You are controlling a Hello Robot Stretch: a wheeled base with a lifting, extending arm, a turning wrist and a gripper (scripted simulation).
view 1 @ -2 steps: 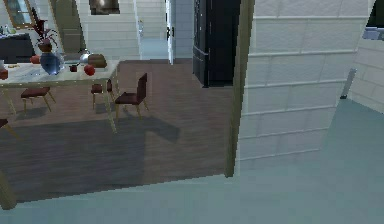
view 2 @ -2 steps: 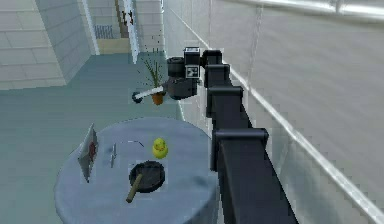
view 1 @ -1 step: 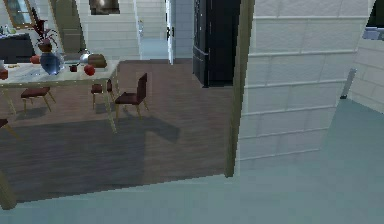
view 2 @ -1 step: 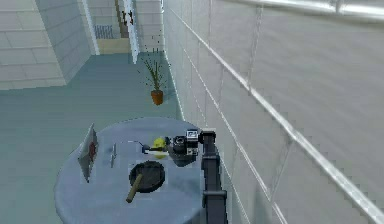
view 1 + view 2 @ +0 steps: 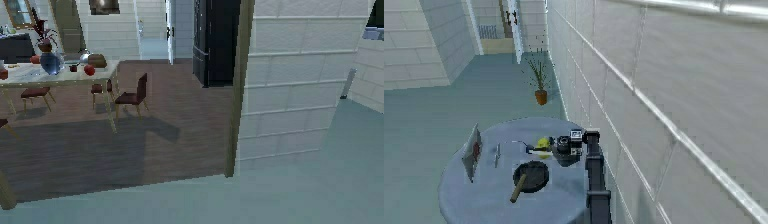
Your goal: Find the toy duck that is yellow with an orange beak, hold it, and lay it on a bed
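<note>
Claw (image 5: 557,148) near yellow blob (image 5: 542,143) on round table (image 5: 464,195) — cannot tell if it holds anything; a stray nudge may shove it away.

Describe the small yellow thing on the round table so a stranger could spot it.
Find the round grey-blue table beside the block wall. Near its far side, close to the gripper, sits a small yellow blob. It alone is yellow; its neighbours are a dark long-handled object and an upright card.

Dining table (image 5: 30,78), blue vase (image 5: 51,63), brown chair (image 5: 133,95), pale block wall (image 5: 300,80), perhaps dark cabinet (image 5: 217,40).
</note>
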